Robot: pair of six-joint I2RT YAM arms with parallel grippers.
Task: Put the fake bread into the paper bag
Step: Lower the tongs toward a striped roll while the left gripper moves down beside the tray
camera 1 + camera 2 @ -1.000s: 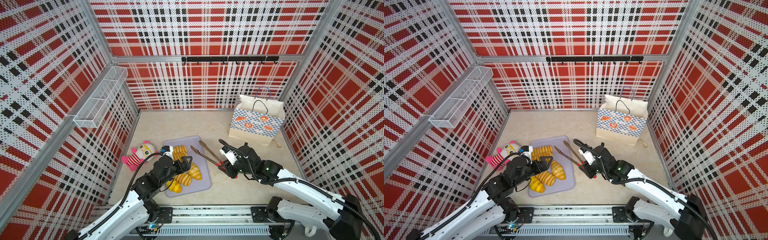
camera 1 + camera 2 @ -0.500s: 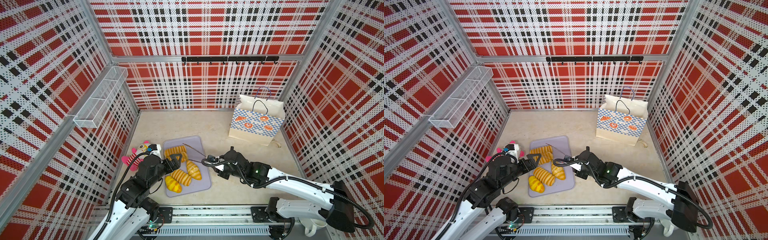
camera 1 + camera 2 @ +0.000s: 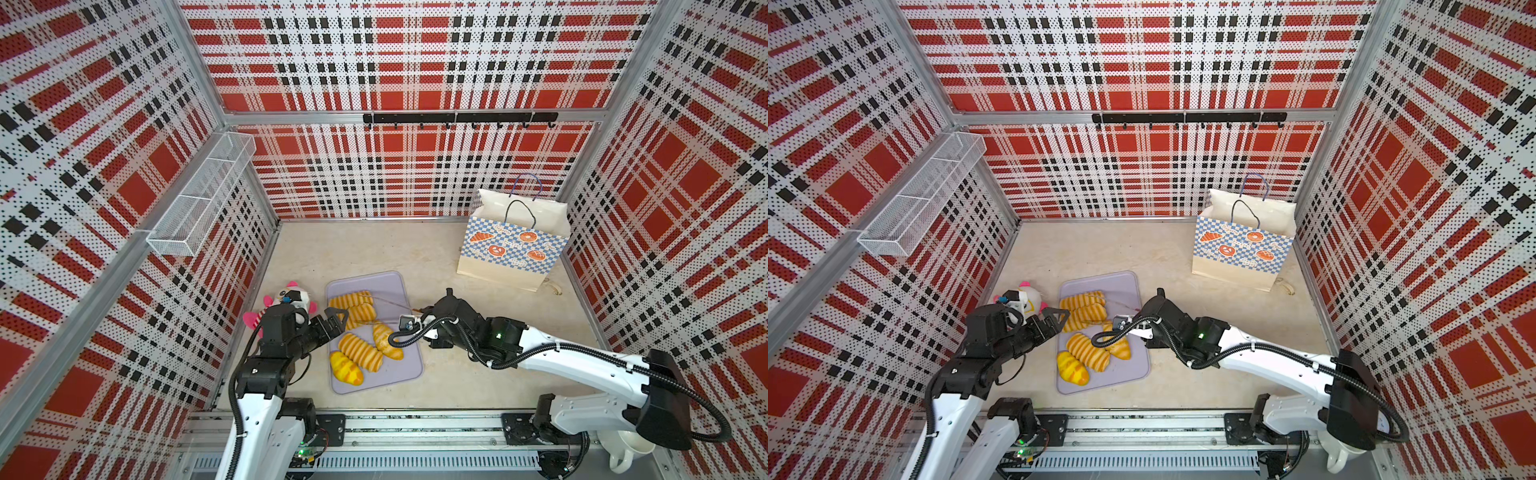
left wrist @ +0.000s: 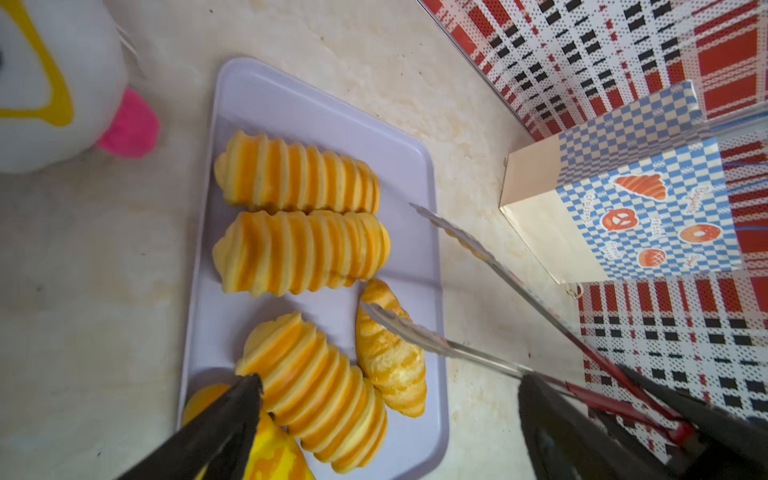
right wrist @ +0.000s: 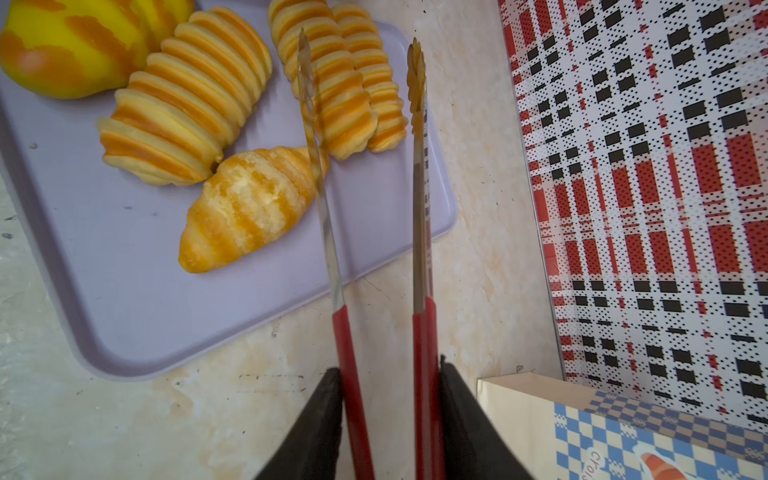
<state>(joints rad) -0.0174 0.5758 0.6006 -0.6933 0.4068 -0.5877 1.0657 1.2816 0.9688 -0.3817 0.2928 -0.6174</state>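
Observation:
Several pieces of fake bread lie on a lavender tray (image 3: 388, 286): ridged loaves (image 3: 353, 301), a croissant (image 3: 387, 341) and a yellow bun (image 3: 345, 369). The paper bag (image 3: 511, 249) stands upright at the back right, its mouth open. My left gripper (image 3: 336, 321) hangs open at the tray's left edge, with nothing between its fingers (image 4: 232, 411). My right gripper (image 5: 386, 368) is shut on the red handles of metal tongs (image 5: 419, 208). The tongs' tips stand apart over the tray, above a ridged loaf (image 5: 353, 104) and beside the croissant (image 5: 249, 208).
A pink-and-white plush doll (image 3: 291, 296) lies left of the tray, close behind my left gripper. A wire basket (image 3: 199, 199) hangs on the left wall and a black hook rail (image 3: 457, 118) on the back wall. A white mug (image 3: 627, 451) sits outside the front rail.
My right arm has moved the tongs a little further left over the tray. My left gripper has drawn back from above the bread to the tray's left edge.

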